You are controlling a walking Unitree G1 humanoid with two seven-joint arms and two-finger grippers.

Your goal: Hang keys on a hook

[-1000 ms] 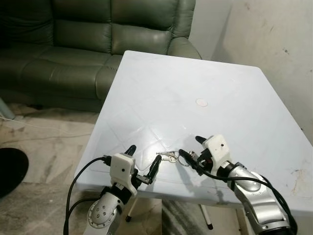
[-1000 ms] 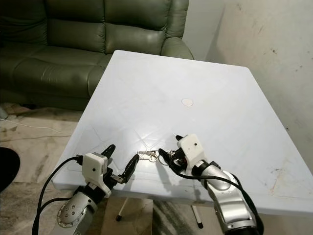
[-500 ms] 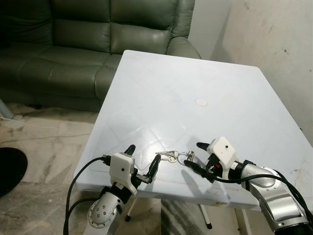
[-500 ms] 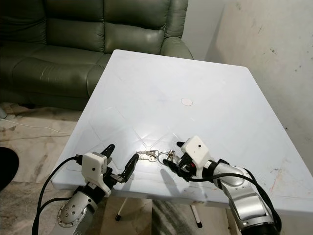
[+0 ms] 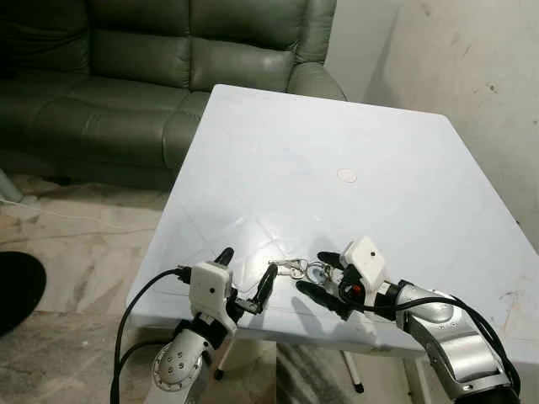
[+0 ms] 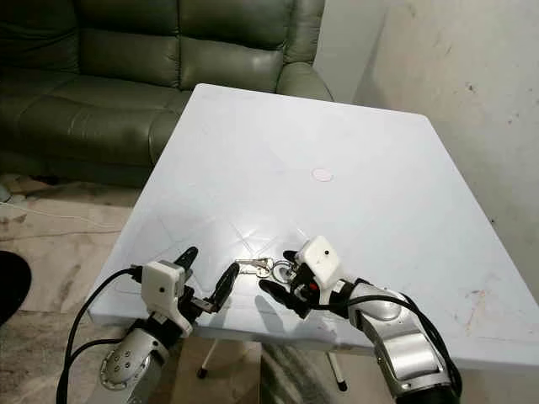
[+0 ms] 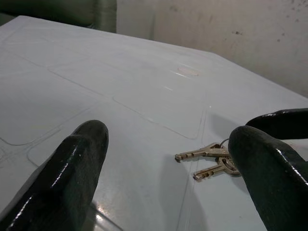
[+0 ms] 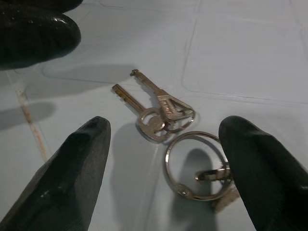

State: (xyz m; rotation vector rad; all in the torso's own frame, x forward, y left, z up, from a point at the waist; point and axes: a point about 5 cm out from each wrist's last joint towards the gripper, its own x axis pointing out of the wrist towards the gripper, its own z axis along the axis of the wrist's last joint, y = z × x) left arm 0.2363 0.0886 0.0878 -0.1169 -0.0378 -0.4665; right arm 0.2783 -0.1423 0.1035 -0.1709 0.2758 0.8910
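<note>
Two small silver keys (image 8: 156,107) lying flat on the white table (image 5: 337,126), close to the near edge. Joined to a bigger wire ring (image 8: 196,166) just beside them, with another little metal bit hooked on that ring. Nothing lifting them, nothing pinching them.

Right gripper (image 5: 324,276) low over the table, fingers spread wide apart, one on each side of the ring. Black fingertips (image 8: 77,163) near the metal; hard to tell if touching. Keys sticking out past the tips, toward the other arm.

Left gripper (image 5: 246,281) at the near edge of the table, also spread wide, holding nothing. Keys just beyond its fingertips (image 7: 77,159), a bit to one side. Right gripper pointing left, left gripper pointing forward across the table, with the keys in between.

Table top smooth, shiny and pale, with faint lines pressed into it like big diamonds. One small round mark (image 5: 346,176) near the middle, well apart from the keys. A brownish stain near the right edge.

Behind the table, a big dark green sofa (image 5: 126,76), puffy and a bit shiny. To the right, a dirty whitish wall (image 5: 472,67) with spots. Below, a worn stony floor (image 5: 76,252) with a thin white cable (image 5: 50,215) across it.
</note>
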